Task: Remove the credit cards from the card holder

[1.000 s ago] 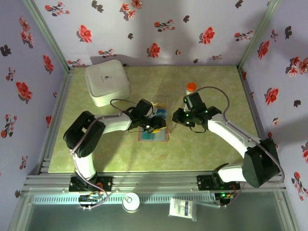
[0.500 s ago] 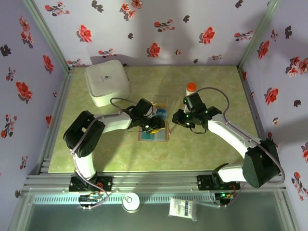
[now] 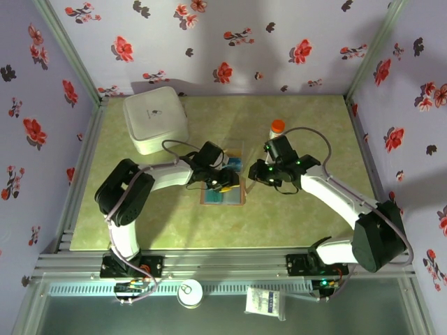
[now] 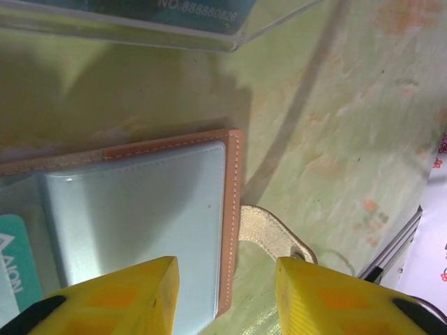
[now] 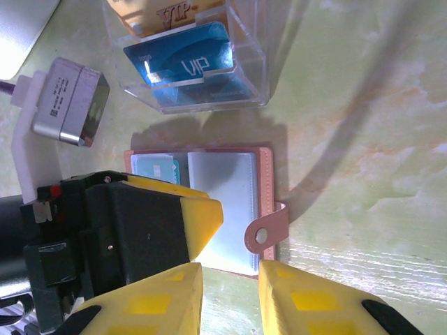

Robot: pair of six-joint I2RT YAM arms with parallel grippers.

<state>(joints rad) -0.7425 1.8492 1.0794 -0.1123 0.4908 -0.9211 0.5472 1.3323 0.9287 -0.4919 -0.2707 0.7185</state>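
Left gripper [image 3: 222, 183] has shifted slightly over the open card holder [image 3: 222, 195] and its jaws have narrowed, which reads as lining up on the holder; the right gripper [image 3: 258, 171] has barely stirred

On the green tabletop [image 3: 293, 216] the card holder lies flat just before the clear box [image 5: 202, 63], where a blue card [image 5: 185, 66] stands; a teal card [image 4: 14, 265] sits in the left pocket, so the job looks part done. The left jaws stand apart, straddling the holder's stitched right edge, clamping nothing; whether they touch the leather I cannot tell. The right jaws hang a narrow gap apart above the clasp tab [image 4: 272, 234], empty
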